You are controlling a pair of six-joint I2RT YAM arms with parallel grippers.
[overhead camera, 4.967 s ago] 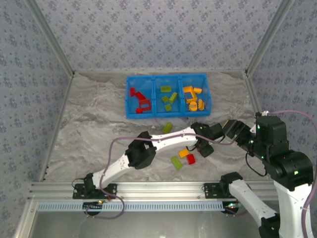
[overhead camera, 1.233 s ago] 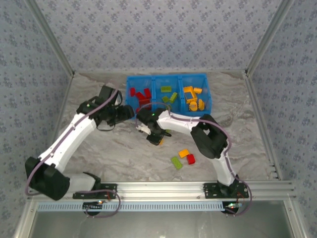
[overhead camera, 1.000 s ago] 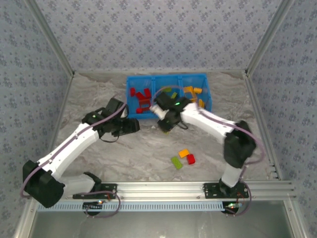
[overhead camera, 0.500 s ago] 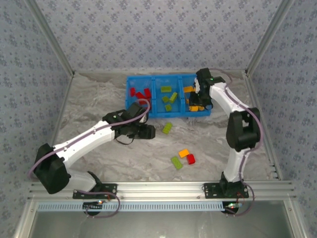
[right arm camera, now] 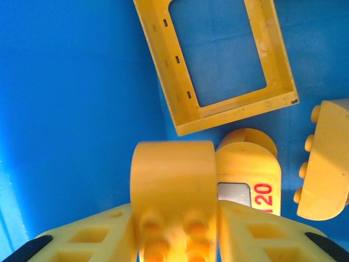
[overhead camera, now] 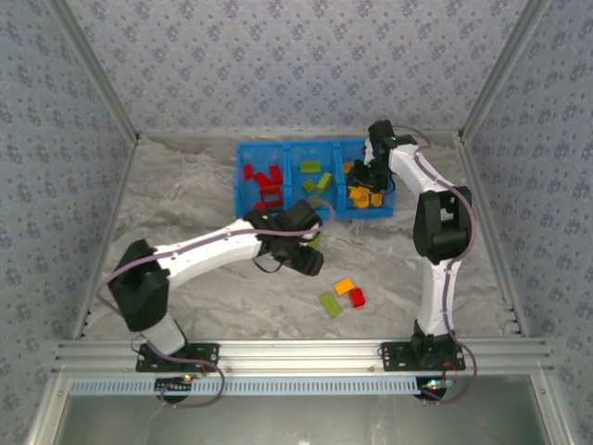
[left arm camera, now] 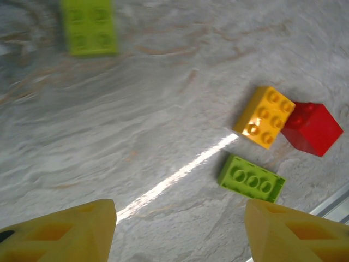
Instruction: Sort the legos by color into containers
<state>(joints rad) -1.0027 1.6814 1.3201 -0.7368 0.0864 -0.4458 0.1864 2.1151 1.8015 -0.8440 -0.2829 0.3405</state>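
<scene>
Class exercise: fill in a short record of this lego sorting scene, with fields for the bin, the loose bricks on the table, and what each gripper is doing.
bin: blue bin, three compartments; red left, green middle, yellow right
loose bricks: green brick apart; yellow brick touching red brick; second green brick just beside them
left gripper: left gripper open over the table, holding nothing
right gripper: right gripper letting go of a rounded yellow brick over the yellow compartment
sorting: not finished
</scene>
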